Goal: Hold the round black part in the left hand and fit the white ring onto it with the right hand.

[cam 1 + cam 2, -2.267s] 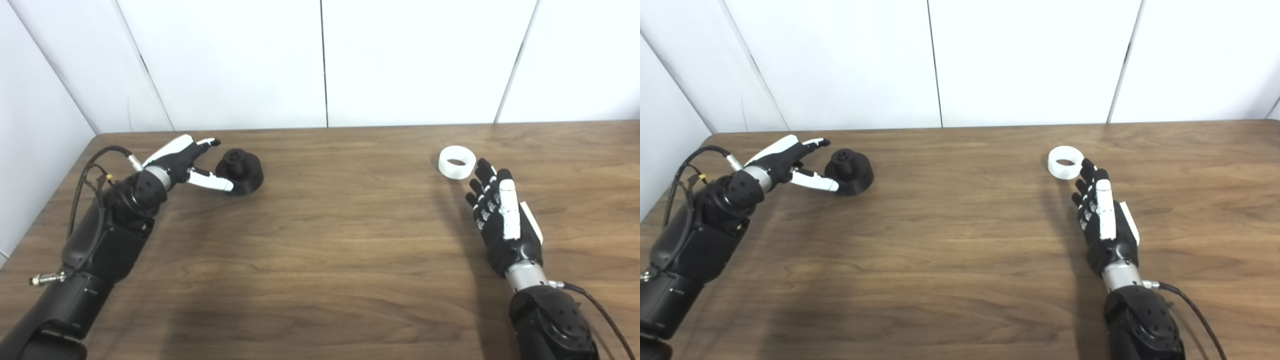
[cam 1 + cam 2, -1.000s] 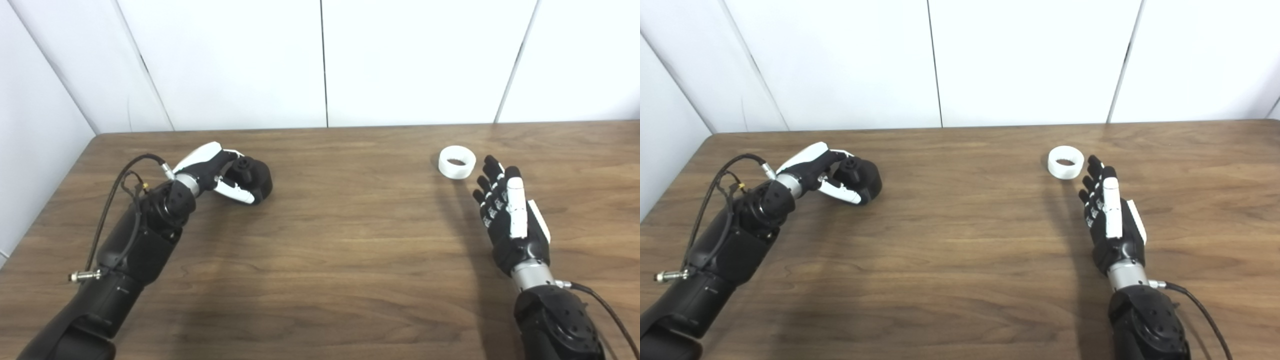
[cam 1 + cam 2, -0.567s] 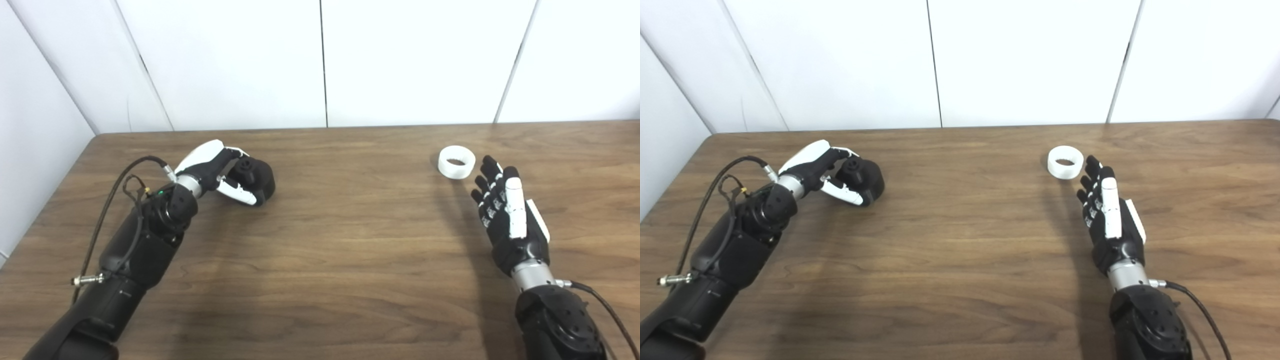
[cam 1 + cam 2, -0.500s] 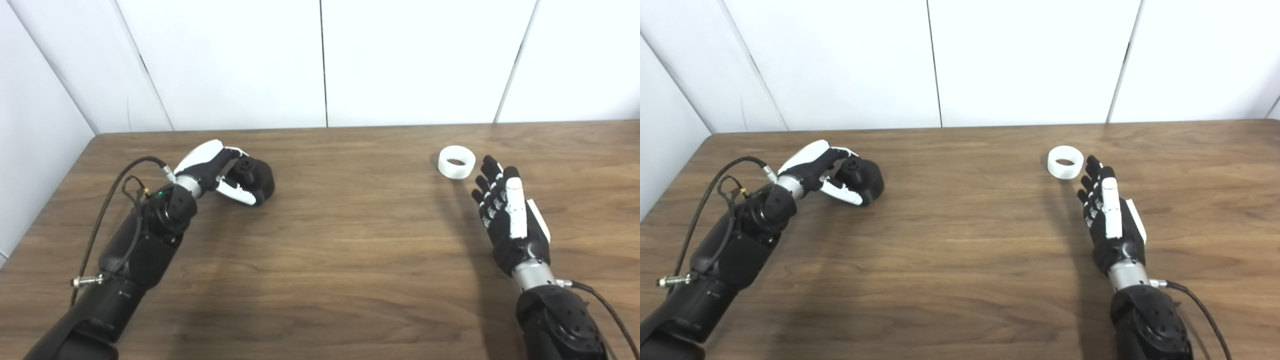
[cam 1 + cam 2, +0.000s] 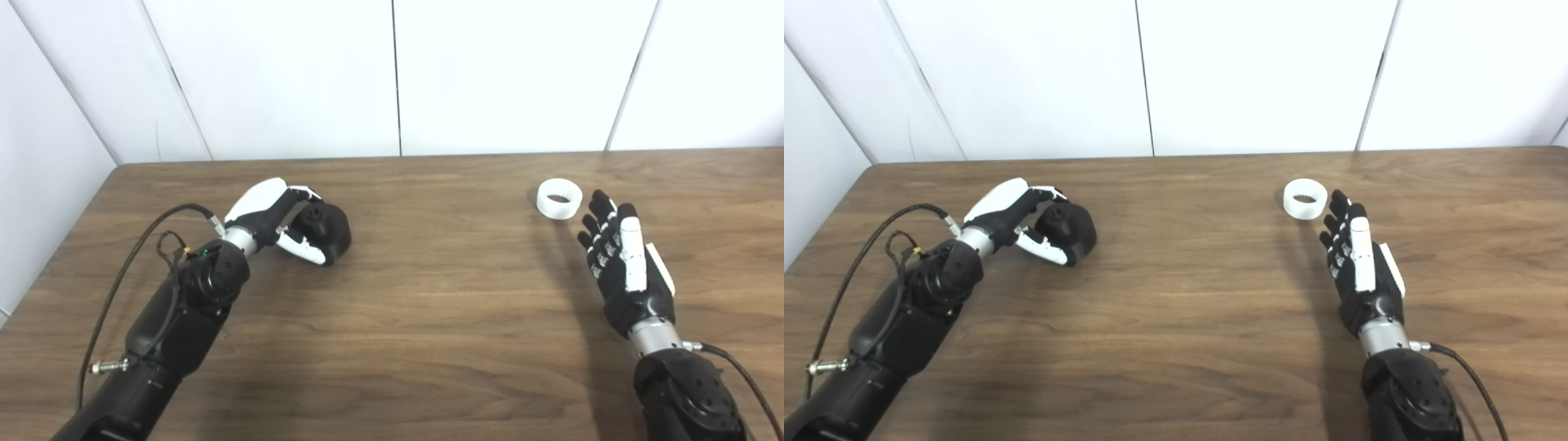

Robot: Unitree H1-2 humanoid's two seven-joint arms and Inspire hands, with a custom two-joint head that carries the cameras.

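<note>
The round black part (image 5: 324,228) is roughly upright in my left hand (image 5: 278,217), whose fingers curl over its top while the thumb presses its near edge; its hub faces up. On the right of the wooden table (image 5: 429,294) the white ring (image 5: 559,198) lies flat. My right hand (image 5: 621,266) hovers just right of and nearer than the ring, open with fingers stretched, a small gap between fingertips and ring.
White wall panels close the table's far edge, and a side wall runs along the left. A black cable (image 5: 147,236) loops off my left forearm. Bare wood spans the space between the two hands.
My left hand closed on the black part, kept it roughly upright and carried it right and nearer. My right hand barely moved. The ring has not moved.
</note>
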